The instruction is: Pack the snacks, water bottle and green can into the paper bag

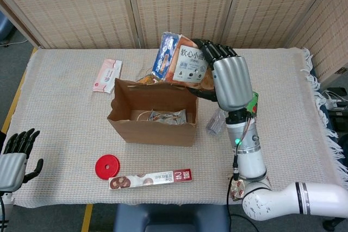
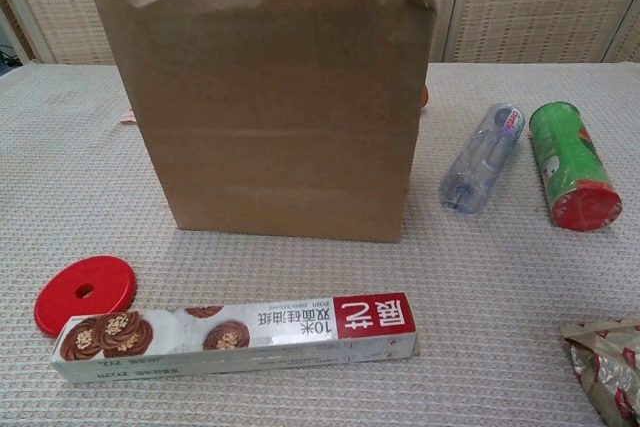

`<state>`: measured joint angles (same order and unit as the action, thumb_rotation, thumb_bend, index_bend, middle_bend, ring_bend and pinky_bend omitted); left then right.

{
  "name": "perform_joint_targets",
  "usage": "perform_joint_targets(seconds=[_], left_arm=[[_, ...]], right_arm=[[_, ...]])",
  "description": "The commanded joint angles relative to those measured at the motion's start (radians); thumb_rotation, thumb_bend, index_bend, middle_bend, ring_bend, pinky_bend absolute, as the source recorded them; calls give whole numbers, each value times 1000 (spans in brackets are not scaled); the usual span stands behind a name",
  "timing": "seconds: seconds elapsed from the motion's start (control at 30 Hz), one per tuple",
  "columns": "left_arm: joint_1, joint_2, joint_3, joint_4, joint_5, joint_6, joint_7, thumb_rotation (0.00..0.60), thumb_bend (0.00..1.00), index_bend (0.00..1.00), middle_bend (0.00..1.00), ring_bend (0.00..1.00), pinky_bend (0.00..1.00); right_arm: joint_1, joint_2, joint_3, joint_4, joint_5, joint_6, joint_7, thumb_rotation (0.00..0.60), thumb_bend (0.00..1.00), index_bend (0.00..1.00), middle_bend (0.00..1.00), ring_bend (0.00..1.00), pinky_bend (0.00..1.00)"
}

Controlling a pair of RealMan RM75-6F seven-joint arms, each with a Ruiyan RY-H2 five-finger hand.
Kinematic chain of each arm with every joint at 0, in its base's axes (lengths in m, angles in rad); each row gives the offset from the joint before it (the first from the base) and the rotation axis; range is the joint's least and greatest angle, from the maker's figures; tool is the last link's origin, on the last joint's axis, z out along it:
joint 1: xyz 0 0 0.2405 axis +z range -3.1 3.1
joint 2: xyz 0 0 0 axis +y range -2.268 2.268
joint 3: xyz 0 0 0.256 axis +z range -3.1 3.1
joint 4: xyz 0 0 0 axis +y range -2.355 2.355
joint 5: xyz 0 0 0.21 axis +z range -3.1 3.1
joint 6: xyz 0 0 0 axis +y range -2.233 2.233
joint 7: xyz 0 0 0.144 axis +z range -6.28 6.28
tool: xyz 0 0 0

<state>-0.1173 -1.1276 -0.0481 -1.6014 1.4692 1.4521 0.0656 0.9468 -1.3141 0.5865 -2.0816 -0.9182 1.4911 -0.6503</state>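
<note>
Right robot hand [image 1: 231,82] grips the snack box [image 1: 182,66], held above the paper bag [image 1: 155,115] near its back rim, mid-desk. Left robot hand [image 1: 15,156] idle, fingers apart, at the front-left corner. Advice: centre the box over the opening, tilt it down, clear the handles, then release low.

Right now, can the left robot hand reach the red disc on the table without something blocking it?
Probably yes. The left robot hand holds nothing, and only bare cloth lies between it and the red disc. The long baking-paper box lies beyond the disc, not in the way.
</note>
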Motion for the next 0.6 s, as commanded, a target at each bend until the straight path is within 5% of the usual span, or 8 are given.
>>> perform_joint_targets(seconds=[0.03, 0.3, 0.6], left_arm=[[-1, 1, 1, 2, 2, -1, -5, 600, 445, 35, 0, 0, 0], [-1, 2, 2, 8, 7, -1, -16, 600, 446, 41, 0, 0, 0], [-2, 4, 2, 8, 6, -3, -20, 600, 445, 42, 0, 0, 0]], right_arm=[[118, -135, 27, 61, 58, 45, -100, 600, 352, 607, 578, 627, 700], [227, -324, -38, 219, 64, 54, -162, 600, 352, 607, 578, 627, 700], [241, -391, -87, 296, 75, 13, -183, 600, 352, 553, 578, 595, 684]])
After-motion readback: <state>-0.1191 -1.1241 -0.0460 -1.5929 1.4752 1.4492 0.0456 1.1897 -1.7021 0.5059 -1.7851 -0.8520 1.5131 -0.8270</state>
